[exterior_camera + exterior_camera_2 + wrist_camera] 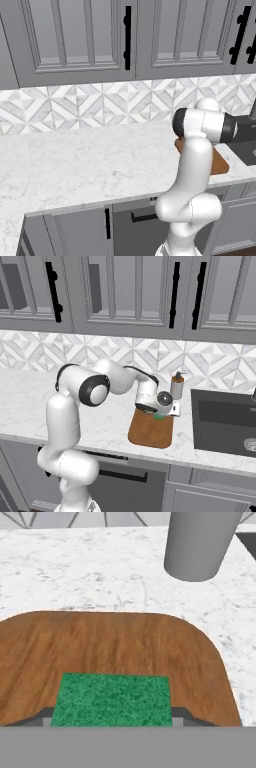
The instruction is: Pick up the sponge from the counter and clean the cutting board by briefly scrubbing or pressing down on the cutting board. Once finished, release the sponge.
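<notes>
The green-topped sponge (pixel 112 699) lies on the brown wooden cutting board (pixel 115 642), near the board's far end. My gripper (pixel 114 717) is shut on it, with a dark finger tip (pixel 44 716) against each short side. From the right base view, the gripper (pixel 159 414) hangs low over the board's (pixel 149 432) back edge, with a bit of green sponge (pixel 159 416) under the hand. In the left base view my arm hides most of the board (pixel 219 163). The board rests on the white marble counter (pixel 105 421).
A grey soap dispenser (pixel 176 386) stands just behind the board, close to the hand, and rises as a grey cylinder (pixel 197 544) in the hand view. The dark sink (pixel 225 421) lies right of the board. Cabinets hang above the tiled backsplash.
</notes>
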